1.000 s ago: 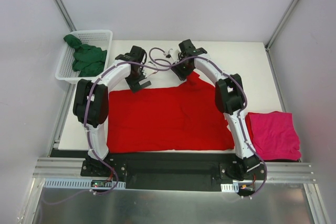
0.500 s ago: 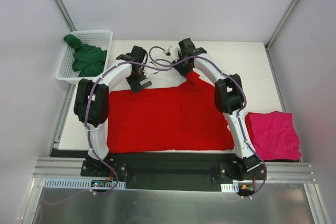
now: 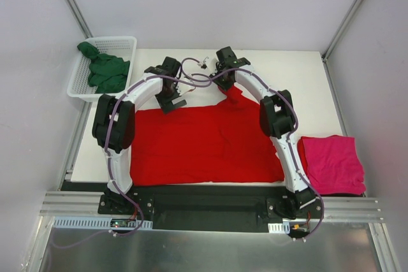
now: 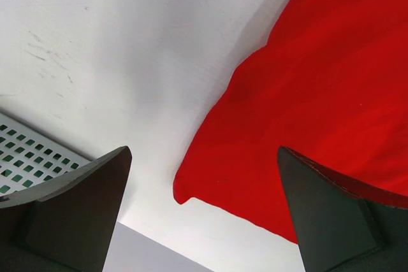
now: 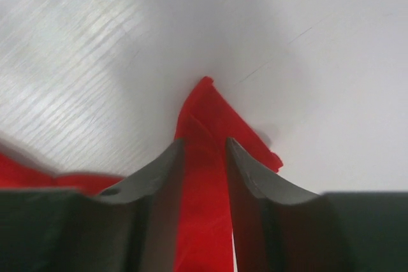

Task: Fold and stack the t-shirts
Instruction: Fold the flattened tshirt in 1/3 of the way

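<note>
The right gripper (image 5: 203,150) pinches the red t-shirt (image 3: 197,144) at its far edge, ready to fold it. The left gripper (image 4: 203,154) hangs spread wide.

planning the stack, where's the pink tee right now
In the top external view the pink tee lies folded at the table's near right corner, right of the spread red tee.

The bright red cloth t-shirt (image 3: 204,148) lies spread on the flat white surface (image 3: 293,81); behind it to the left stands the white plastic mesh basket (image 3: 125,42) with the dark green cloth t-shirt (image 3: 106,72) in it, and just right of its near corner lies the magenta-pink cloth t-shirt (image 3: 331,164).
</note>
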Robot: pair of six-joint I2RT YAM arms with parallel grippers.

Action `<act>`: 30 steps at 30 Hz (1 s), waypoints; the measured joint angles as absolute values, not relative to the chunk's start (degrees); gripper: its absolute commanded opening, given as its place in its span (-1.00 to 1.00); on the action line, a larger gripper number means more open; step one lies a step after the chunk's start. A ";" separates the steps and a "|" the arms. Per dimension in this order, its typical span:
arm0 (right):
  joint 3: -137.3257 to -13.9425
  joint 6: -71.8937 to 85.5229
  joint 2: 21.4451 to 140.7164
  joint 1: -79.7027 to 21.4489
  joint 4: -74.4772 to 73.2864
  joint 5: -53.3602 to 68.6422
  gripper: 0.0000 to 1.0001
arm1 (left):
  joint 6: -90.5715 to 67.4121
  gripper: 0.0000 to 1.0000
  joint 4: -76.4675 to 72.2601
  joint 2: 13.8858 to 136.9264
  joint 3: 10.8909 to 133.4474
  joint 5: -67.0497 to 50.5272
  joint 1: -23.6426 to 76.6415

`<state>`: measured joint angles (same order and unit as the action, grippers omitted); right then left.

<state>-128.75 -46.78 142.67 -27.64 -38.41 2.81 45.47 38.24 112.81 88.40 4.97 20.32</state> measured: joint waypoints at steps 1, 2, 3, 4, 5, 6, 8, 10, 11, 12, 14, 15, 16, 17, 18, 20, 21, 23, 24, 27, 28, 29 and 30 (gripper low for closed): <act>-128.90 -46.94 142.69 -27.64 -38.44 2.66 -0.49 | 45.47 0.99 38.22 112.84 88.47 4.97 20.34; -128.90 -47.00 142.71 -27.64 -38.41 2.42 -0.69 | 45.47 0.99 38.22 112.88 88.49 4.97 20.34; -128.92 -47.13 142.71 -27.64 -38.44 2.31 -0.74 | 45.50 0.99 38.22 112.88 88.49 4.97 20.32; -128.92 -47.40 142.71 -27.66 -38.44 2.22 -0.77 | 45.52 0.99 38.22 112.88 88.49 4.97 20.32; -128.90 -47.42 142.74 -27.68 -38.46 2.11 -0.79 | 45.56 0.99 38.22 112.88 88.49 4.97 20.34; -128.90 -47.46 142.74 -27.68 -38.48 2.02 -0.80 | 45.58 0.98 38.22 112.88 88.49 4.97 20.34; -128.92 -47.57 142.74 -27.68 -38.59 1.91 -0.84 | 45.60 0.99 38.22 112.88 88.49 4.97 20.45; -128.92 -47.66 142.76 -27.68 -38.72 1.87 -0.88 | 45.60 0.99 38.22 112.92 88.49 4.95 20.67; -128.90 -47.66 142.78 -27.68 -38.81 1.80 -0.91 | 45.60 0.99 38.24 112.92 88.49 4.95 20.69; -128.92 -47.68 142.80 -27.68 -38.81 1.72 -0.98 | 45.60 0.99 38.24 112.92 88.49 4.95 20.69; -128.90 -47.83 142.82 -27.70 -38.83 1.58 -0.99 | 45.60 0.99 38.22 112.92 88.49 4.95 20.69; -128.92 -47.90 142.82 -27.70 -38.83 1.45 -0.99 | 45.60 0.99 38.22 112.92 88.49 4.95 20.69; -128.95 -47.90 142.82 -27.70 -38.85 1.28 -0.98 | 45.60 0.98 38.24 112.95 88.49 4.95 20.69; -129.03 -47.97 142.82 -27.70 -38.89 1.17 -0.99 | 45.60 0.99 38.22 112.95 88.49 4.95 20.71; -129.21 -48.07 142.82 -27.70 -39.09 0.69 -0.99 | 45.63 0.99 38.22 112.95 88.49 4.95 20.71; -129.67 -48.27 142.82 -27.70 -39.70 -0.01 -0.99 | 45.63 0.99 38.22 112.95 88.49 4.95 20.71; -129.99 -48.36 142.82 -27.70 -39.97 -0.56 -0.99 | 45.65 0.99 38.22 112.95 88.49 4.95 20.71; -130.47 -48.73 142.82 -27.70 -40.56 -1.48 -0.99 | 45.76 0.99 38.22 112.95 88.49 4.95 20.71; -130.56 -48.90 142.82 -27.70 -40.77 -2.09 -0.99 | 45.84 0.99 38.22 112.95 88.49 4.95 20.71; -130.56 -49.80 142.80 -27.77 -41.87 -3.95 -0.99 | 45.89 0.99 38.24 112.95 88.49 4.93 20.71; -130.56 -50.15 142.78 -27.79 -42.28 -4.49 -0.98 | 45.91 0.99 38.22 112.95 88.49 4.93 20.71; -130.52 -50.57 142.67 -27.79 -42.72 -5.28 -0.99 | 45.93 0.99 38.22 112.95 88.49 4.95 20.78; -130.43 -50.96 142.52 -27.81 -43.22 -6.00 -0.99 | 45.98 0.99 38.22 112.95 88.49 4.93 20.82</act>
